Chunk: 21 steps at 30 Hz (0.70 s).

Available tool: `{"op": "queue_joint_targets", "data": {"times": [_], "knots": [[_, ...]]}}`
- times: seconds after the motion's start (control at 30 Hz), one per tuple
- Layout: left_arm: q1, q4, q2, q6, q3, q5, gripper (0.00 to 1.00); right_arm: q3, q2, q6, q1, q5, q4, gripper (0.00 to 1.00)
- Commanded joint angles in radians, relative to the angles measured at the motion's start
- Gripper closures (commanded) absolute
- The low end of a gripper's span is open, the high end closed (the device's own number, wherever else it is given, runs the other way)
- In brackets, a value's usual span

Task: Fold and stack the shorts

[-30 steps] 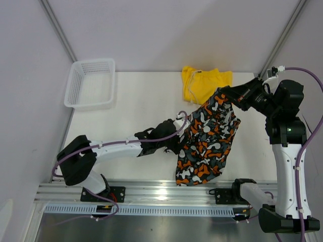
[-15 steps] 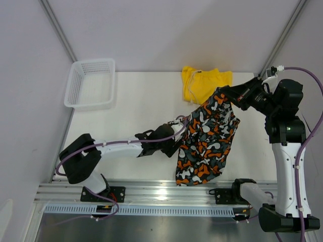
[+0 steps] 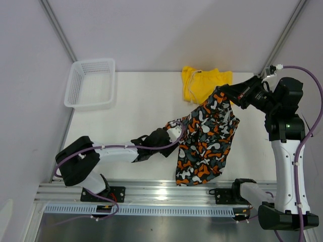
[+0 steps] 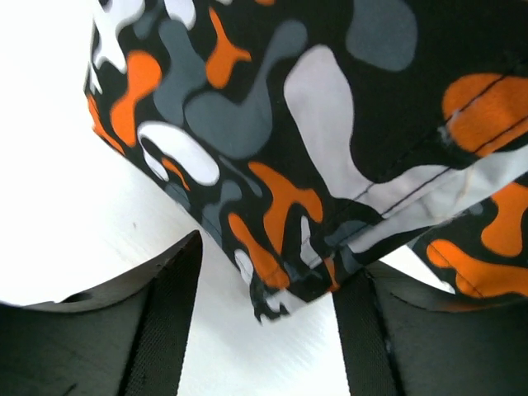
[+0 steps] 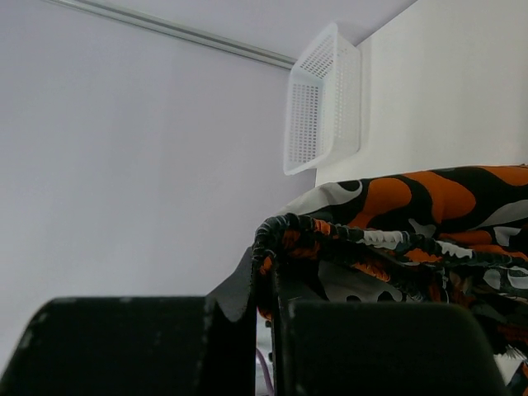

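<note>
The right fingers [image 5: 371, 346] are pressed together on the waistband of the patterned shorts [image 3: 207, 141], holding it up just beside the yellow shorts' [image 3: 202, 83] near edge. The rest drapes down onto the bench [image 3: 136, 101], nearer than the yellow shorts. To the yellow shorts' near left, the left fingers [image 4: 165, 330] are spread around a hem corner.
</note>
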Motion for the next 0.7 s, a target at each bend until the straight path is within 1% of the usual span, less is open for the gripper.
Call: {"op": "queue_joint_targets", "data": {"times": [0.0,0.03,0.1,0.3,0.4,0.43,0.5,0.53,0.6,0.63,0.67], "knots": [[0.006,0.122,-0.003,0.04,-0.001,-0.008,0.34,0.01,-0.011,0.019,-0.01,-0.055,0.049,1.0],[0.007,0.117,0.01,0.04,0.01,-0.007,0.32,0.012,-0.011,0.022,-0.011,-0.058,0.054,1.0],[0.007,0.111,0.037,0.04,0.022,-0.01,0.33,0.012,-0.011,0.024,-0.017,-0.066,0.057,1.0],[0.007,0.136,0.04,0.037,0.017,-0.007,0.41,0.004,-0.016,0.027,-0.029,-0.078,0.057,1.0],[0.006,0.133,0.048,0.028,0.017,-0.011,0.53,0.003,-0.017,0.042,-0.039,-0.084,0.069,1.0],[0.007,0.136,0.051,0.022,0.017,-0.008,0.59,0.003,-0.017,0.052,-0.042,-0.091,0.08,1.0],[0.007,0.14,0.059,0.008,0.02,-0.011,0.64,0.004,-0.019,0.058,-0.043,-0.091,0.083,1.0],[0.007,0.14,0.063,0.007,0.023,-0.02,0.74,0.004,-0.019,0.059,-0.043,-0.089,0.084,1.0],[0.006,0.131,0.067,0.006,0.03,-0.024,0.84,0.003,-0.022,0.058,-0.045,-0.088,0.081,1.0],[0.007,0.134,0.059,0.005,0.03,-0.019,0.97,0.0,-0.022,0.058,-0.046,-0.088,0.081,1.0],[0.006,0.142,0.035,0.006,0.014,-0.022,1.0,-0.014,-0.024,0.056,-0.048,-0.089,0.081,1.0]]}}
